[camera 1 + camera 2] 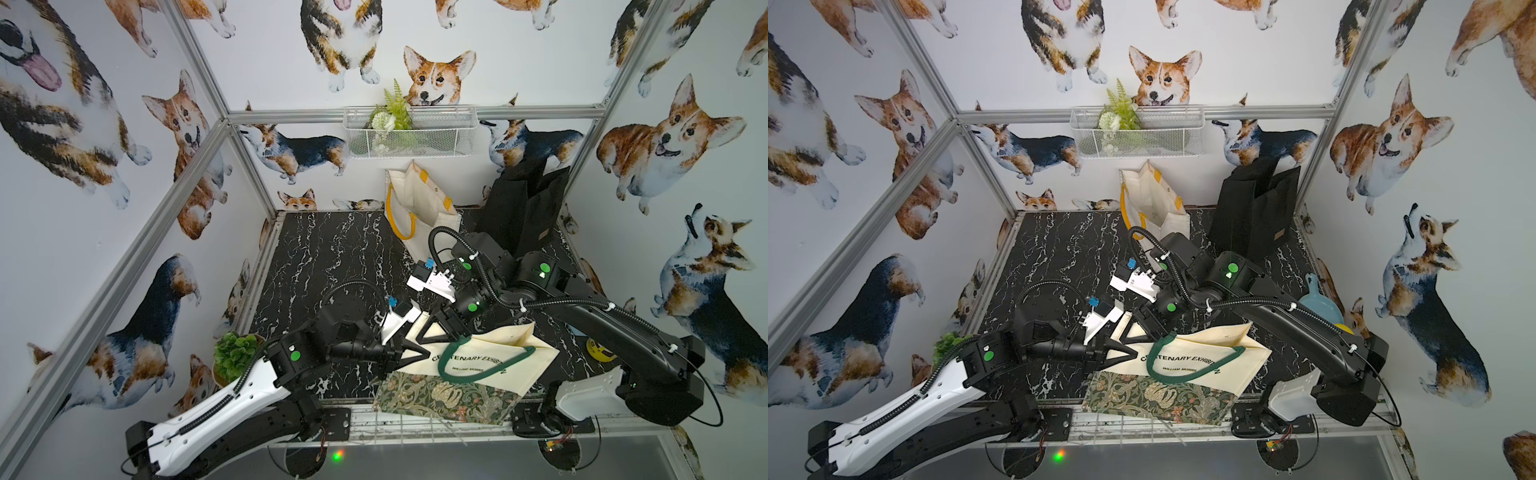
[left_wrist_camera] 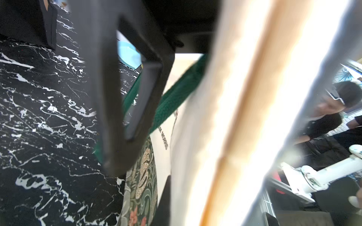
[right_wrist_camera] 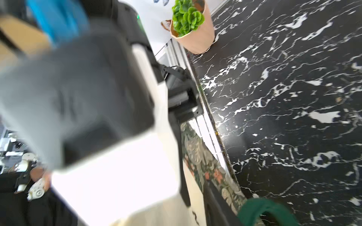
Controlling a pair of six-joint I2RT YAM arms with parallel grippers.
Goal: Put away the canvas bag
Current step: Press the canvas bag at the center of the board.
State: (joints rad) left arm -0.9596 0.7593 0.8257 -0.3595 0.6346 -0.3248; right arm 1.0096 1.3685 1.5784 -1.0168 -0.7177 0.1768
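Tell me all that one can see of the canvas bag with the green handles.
The canvas bag is cream cloth, printed CENTENARY EXHIBITION and WILLIAM MORRIS in dark green, with a floral band at its bottom and green handles draped across its face. It lies slumped at the table's front edge, the floral end overhanging. The left end effector is shut on one edge; the right end effector is close above, contact unclear.

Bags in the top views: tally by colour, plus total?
Cream: 2 (green-handled bag, yellow-handled bag)
Black: 1 (black bag)
Total: 3
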